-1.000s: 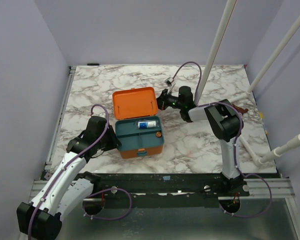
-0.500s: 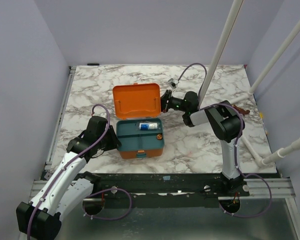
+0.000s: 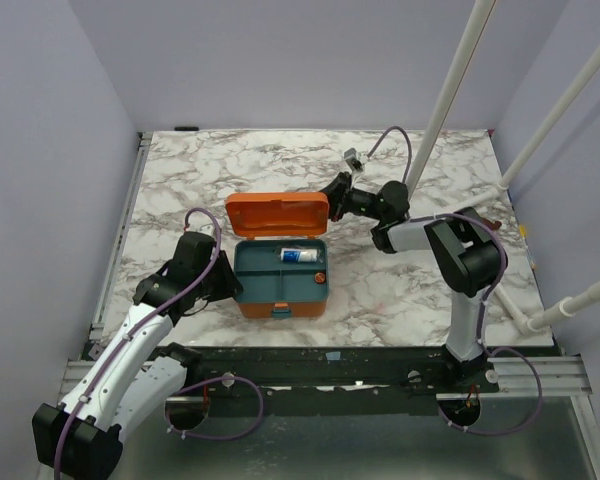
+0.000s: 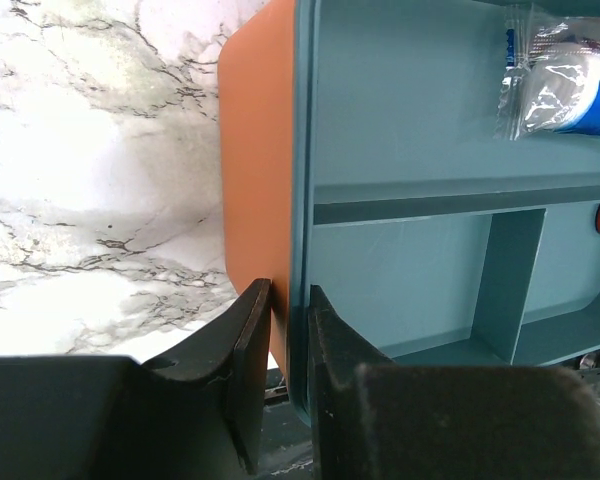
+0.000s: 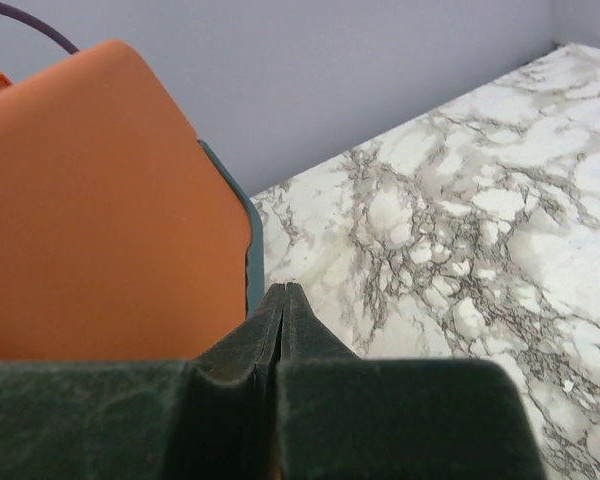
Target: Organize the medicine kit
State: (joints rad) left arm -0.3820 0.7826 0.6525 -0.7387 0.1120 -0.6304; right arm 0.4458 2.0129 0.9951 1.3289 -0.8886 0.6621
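Observation:
The orange medicine kit (image 3: 280,298) sits mid-table with its lid (image 3: 277,214) raised to about upright. Its teal tray (image 3: 265,268) holds a white-and-blue packet (image 3: 300,255) and a small red item (image 3: 320,277). My left gripper (image 3: 236,284) is shut on the kit's left wall (image 4: 250,180), one finger outside the orange wall and one inside the teal rim. The packet (image 4: 565,85) shows at the left wrist view's top right. My right gripper (image 3: 332,194) is shut and empty, its tips (image 5: 283,290) against the lid's right edge (image 5: 100,210) by the teal trim.
Two white poles (image 3: 458,75) (image 3: 560,100) rise over the marble table (image 3: 200,180) at the right. A small dark reddish object (image 3: 486,222) lies beside the right arm. A metal rail (image 3: 115,250) runs along the left edge.
The lid has swung from lying open at the back up to about upright. My right gripper has moved up and right along the lid's edge. The left arm has not moved.

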